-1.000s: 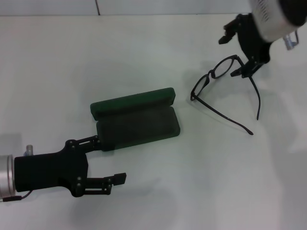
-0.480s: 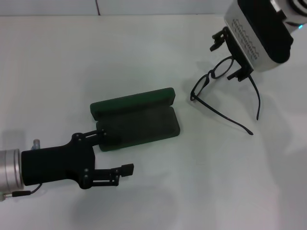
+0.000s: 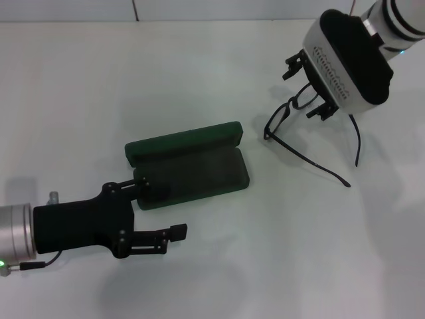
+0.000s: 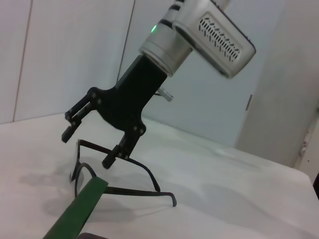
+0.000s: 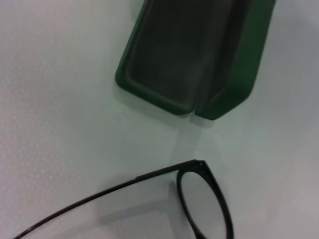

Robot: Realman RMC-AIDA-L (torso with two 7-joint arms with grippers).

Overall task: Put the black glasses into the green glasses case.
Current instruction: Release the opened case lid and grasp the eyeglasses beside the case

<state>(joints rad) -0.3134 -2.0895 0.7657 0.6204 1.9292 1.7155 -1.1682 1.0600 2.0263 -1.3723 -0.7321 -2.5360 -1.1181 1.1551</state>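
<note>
**Right arm lowers over the glasses, left arm slides toward the case**

Since a second ago my right gripper [image 3: 305, 86] has tilted and shifted left over the front of the black glasses [image 3: 289, 111], and my left gripper [image 3: 159, 212] has moved forward along the tabletop [image 3: 199, 60]. My right fingers [image 4: 110, 160] are spread wide, one tip on each side of the frame's upper lens, and from the left wrist view they hang just above the frame, not gripping it. The glasses sit unfolded on the white tabletop at the far right, lenses facing the case, both temple arms stretched out toward me. My left fingers are also apart: one black tip lies at the near left corner of the green glasses case [image 3: 189, 166], the other points out over bare tabletop just beside it. The case lies open in the middle, its dark felt tray facing up and its lid standing along the far edge, well apart from the glasses.
</note>
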